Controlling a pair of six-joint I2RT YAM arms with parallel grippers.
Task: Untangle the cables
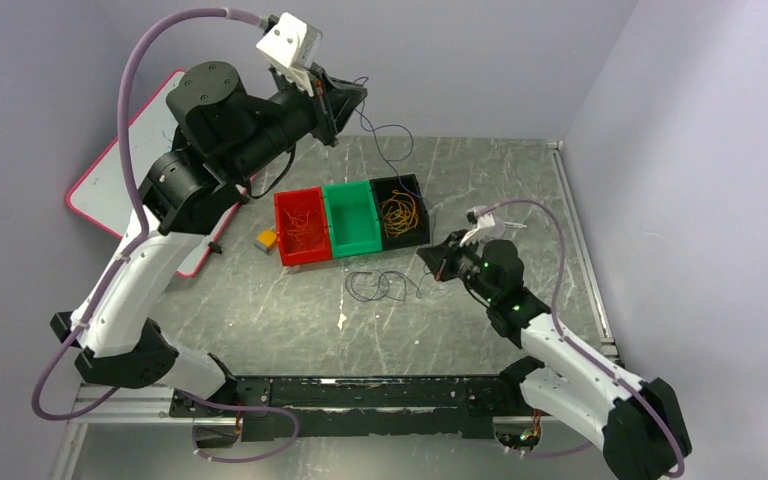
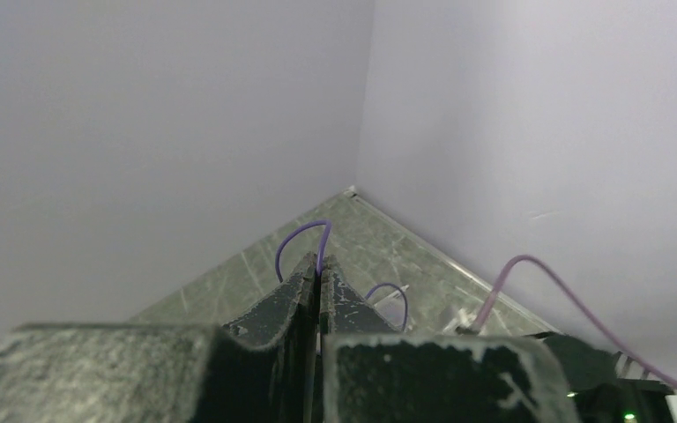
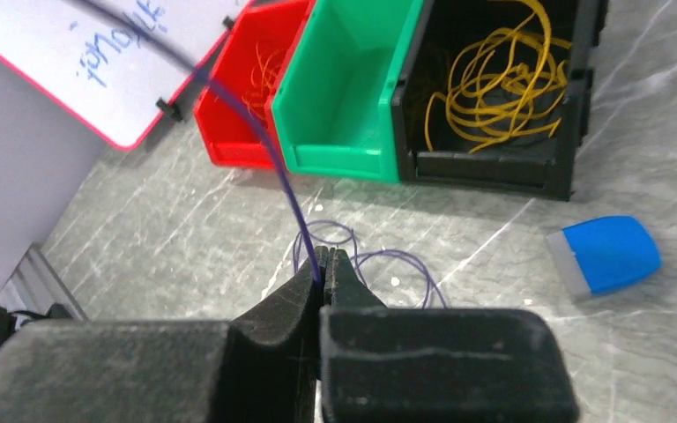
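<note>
On whiteboard (image 3: 70, 53), blue scrawl (unreadable); right jaws pinch purple cable (image 3: 282, 172).

Legible text: none; one hand-written entry, unreadable.
Whiteboard (image 3: 35, 53), pink-rimmed, lying ahead of the right gripper (image 3: 322, 262) and off to its left, past the bins: one line of blue marker script, slanted and partly cut by the frame edge, letters too loose to make out as a word. In the overhead view the same script shows only as a faint blue smudge.
</note>
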